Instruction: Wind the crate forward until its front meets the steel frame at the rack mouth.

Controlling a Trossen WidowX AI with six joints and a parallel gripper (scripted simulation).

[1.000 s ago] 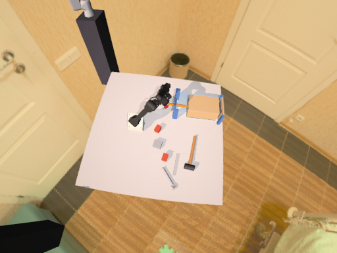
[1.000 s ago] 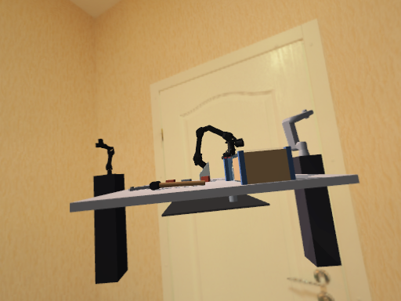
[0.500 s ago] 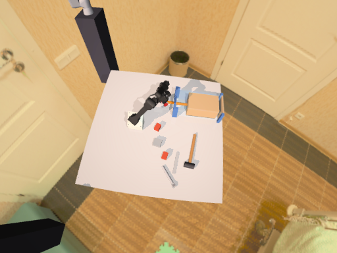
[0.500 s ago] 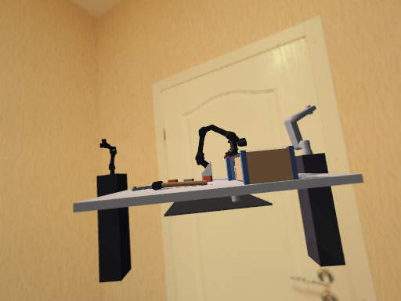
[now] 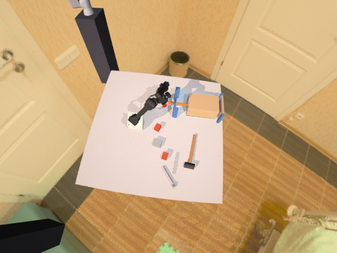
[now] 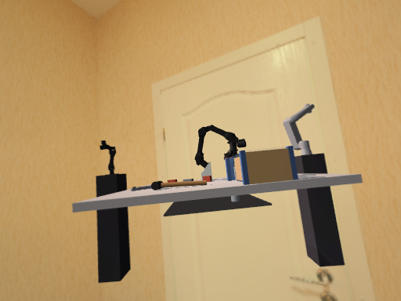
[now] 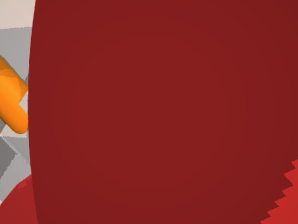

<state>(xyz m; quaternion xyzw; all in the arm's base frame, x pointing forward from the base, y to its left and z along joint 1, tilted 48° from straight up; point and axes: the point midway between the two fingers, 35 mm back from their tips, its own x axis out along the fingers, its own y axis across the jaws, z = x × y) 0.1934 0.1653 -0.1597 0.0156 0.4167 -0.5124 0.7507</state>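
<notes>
Crate (image 5: pixel 203 105) (image 6: pixel 238 168) sits flat-looking, back end near bench (image 5: pixel 115 158) (image 6: pixel 117 201) edge. Visible gap between crate front and blue frame (image 5: pixel 174 112) (image 6: pixel 229 169), so room ahead, orange strap (image 5: pixel 181 104) (image 7: pixel 11 102) spanning it. Gripper (image 5: pixel 166 99) (image 6: pixel 230 154) out past crate's front, beyond frame, clamped on red part (image 5: pixel 164 105) (image 7: pixel 150 110), can't tell exactly what. Hammer (image 5: pixel 192 149) (image 6: pixel 182 183) lies well apart from crate, off its side.

Crate (image 5: pixel 203 105) (image 6: pixel 237 168) on tabletop (image 5: pixel 115 165) (image 6: pixel 117 200), inside rack, strap (image 5: pixel 181 104) running from its side toward arm (image 5: pixel 150 105) (image 6: pixel 200 146). Hammer (image 5: pixel 192 149) (image 6: pixel 184 183) lies apart from crate, near two bar-like tools, maybe wrenches. Bin (image 5: pixel 179 66) behind tabletop, on floor.
</notes>
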